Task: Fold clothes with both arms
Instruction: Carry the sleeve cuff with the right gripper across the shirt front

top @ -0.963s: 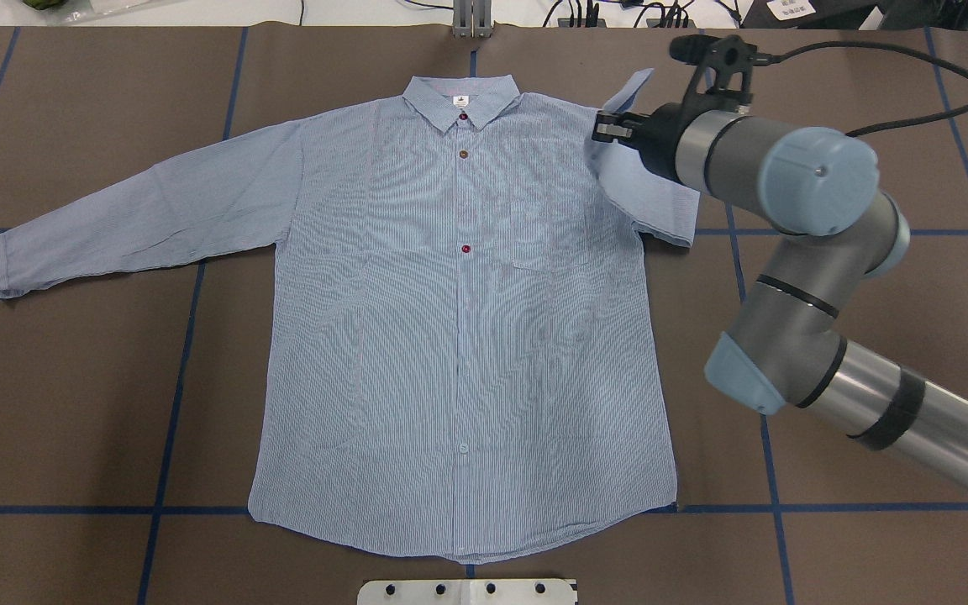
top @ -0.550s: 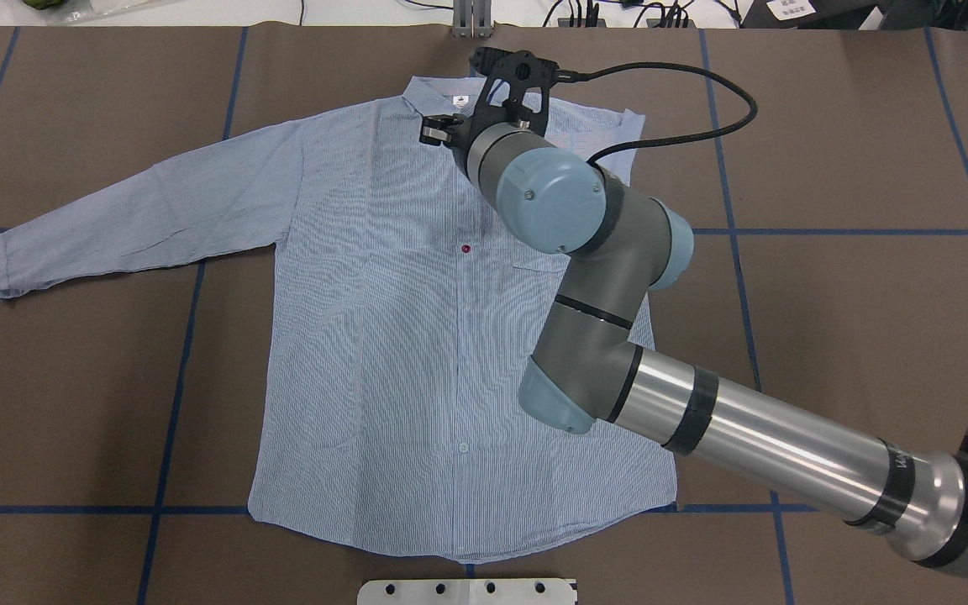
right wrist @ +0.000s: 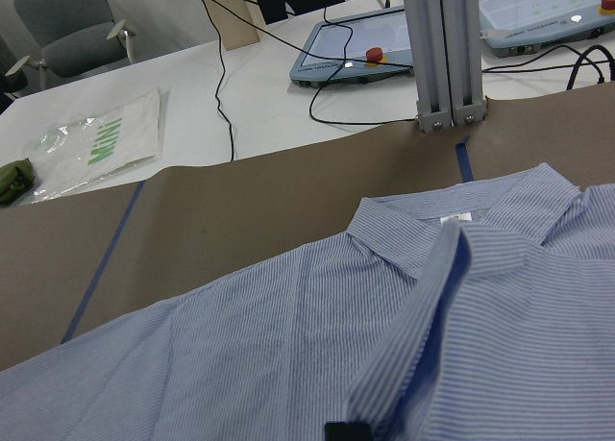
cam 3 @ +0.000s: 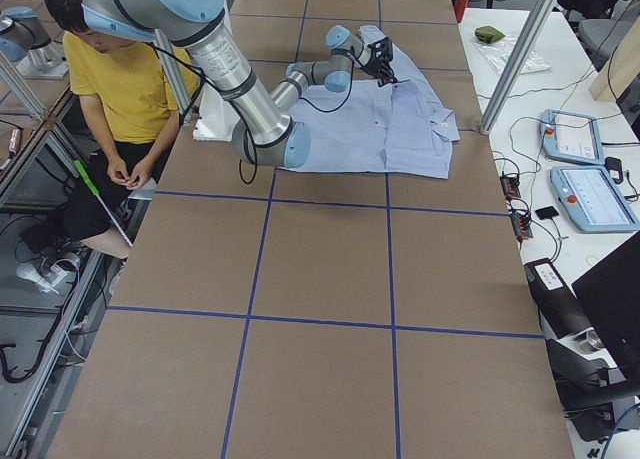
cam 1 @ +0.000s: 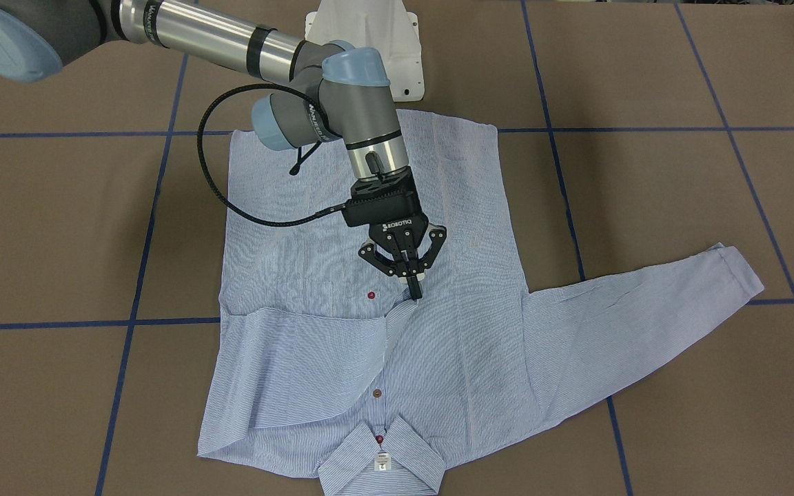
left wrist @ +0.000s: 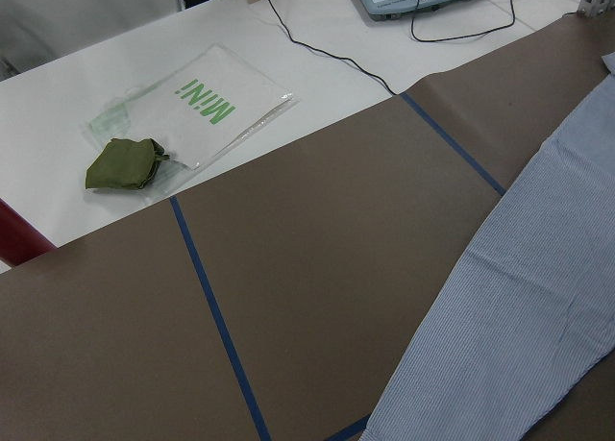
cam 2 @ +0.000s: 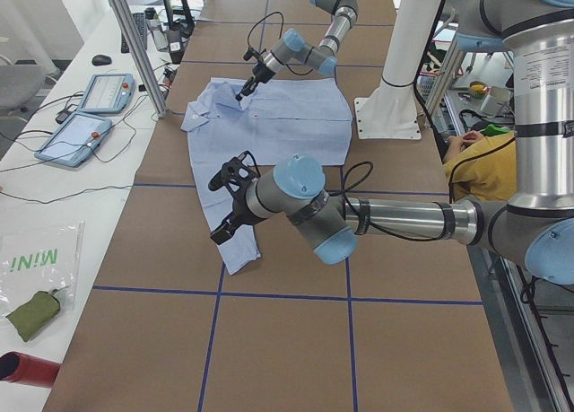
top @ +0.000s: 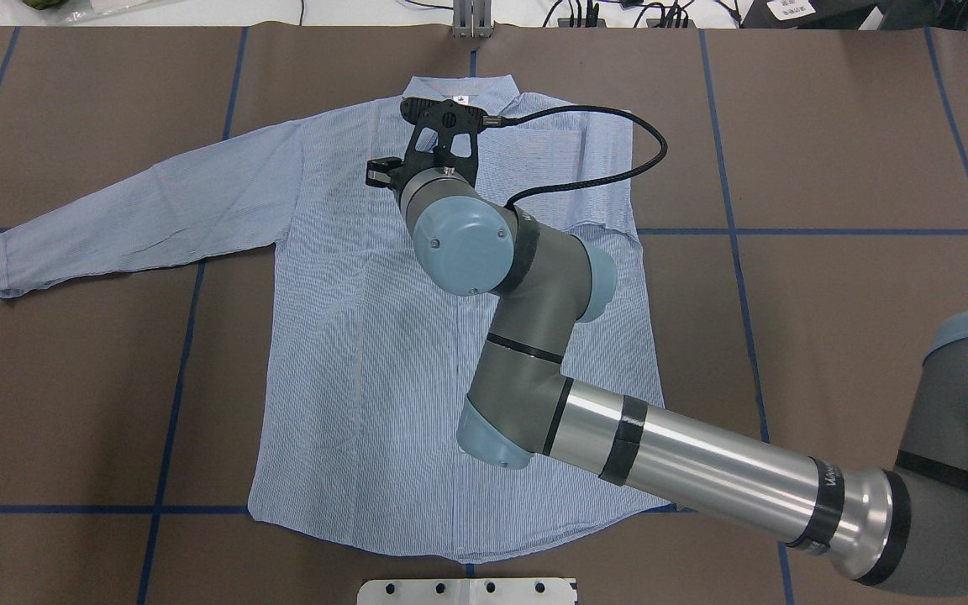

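Brown paper (top: 72,378), marked off with blue tape lines (top: 179,378), covers the table. The shirt (top: 366,378) is spread on it front up and buttoned, with the collar (top: 497,86) turned away from the robot.

At the far left of the overhead view, the outstretched sleeve (top: 139,218) is seen lying flat and unfolded, well out from the body of the shirt. The left gripper (cam 2: 218,206) is held near its cuff, as shown by the camera at the table's left end. Its jaws are seen to be parted in that view. No fold on this side is judged to be begun.

Towards the middle, the right gripper (cam 1: 413,289) is found over the button line, its jaws pinched tight on the cuff of the folded sleeve (cam 1: 300,358). That sleeve is drawn inward over the chest from the shoulder on the robot's right, and its cuff is held in the fingertips close over the shirt front. Further right, the right arm (top: 702,479) is stretched in across the hem and the side of the shirt.

The task is therefore judged to be at an early stage, with one sleeve brought in but not yet let go and flattened. Left to be done, it is supposed, are the setting down of this cuff, the matching fold of the other sleeve, and the folding of the body.
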Controlling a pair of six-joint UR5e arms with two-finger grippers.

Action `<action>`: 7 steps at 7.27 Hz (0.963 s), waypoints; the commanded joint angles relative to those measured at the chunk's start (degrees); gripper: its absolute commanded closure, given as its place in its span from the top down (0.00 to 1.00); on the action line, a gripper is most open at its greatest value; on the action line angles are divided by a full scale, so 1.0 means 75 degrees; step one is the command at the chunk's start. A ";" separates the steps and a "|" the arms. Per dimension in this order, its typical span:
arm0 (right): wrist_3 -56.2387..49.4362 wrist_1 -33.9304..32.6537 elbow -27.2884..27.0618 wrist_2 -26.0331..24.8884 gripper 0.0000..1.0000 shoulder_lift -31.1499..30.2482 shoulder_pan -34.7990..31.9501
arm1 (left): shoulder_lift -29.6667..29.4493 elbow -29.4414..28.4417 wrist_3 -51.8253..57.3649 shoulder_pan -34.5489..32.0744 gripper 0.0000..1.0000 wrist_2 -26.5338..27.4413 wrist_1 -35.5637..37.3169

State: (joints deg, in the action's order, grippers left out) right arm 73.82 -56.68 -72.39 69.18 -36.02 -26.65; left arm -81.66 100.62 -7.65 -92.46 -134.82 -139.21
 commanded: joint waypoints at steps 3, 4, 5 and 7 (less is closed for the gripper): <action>0.0318 -0.1711 0.1106 -0.0013 0.00 0.1366 0.0201 | 0.0012 -0.0021 -0.0011 0.0000 1.00 0.0000 -0.0001; 0.0364 -0.1724 0.1202 -0.0002 0.00 0.1450 0.0225 | 0.0012 -0.0021 -0.0011 0.0000 1.00 0.0000 -0.0001; 0.0829 -0.1747 0.1215 0.0010 0.00 0.1591 0.0237 | 0.0012 -0.0021 -0.0011 0.0000 1.00 0.0000 -0.0001; 0.1321 -0.2389 0.1332 0.0010 0.97 0.1860 0.0354 | 0.0024 -0.0067 0.0000 0.0000 1.00 0.0000 -0.0001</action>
State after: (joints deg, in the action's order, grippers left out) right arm 80.74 -71.83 -62.89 69.28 -23.26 -24.42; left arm -81.54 100.36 -7.72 -92.43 -134.82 -139.22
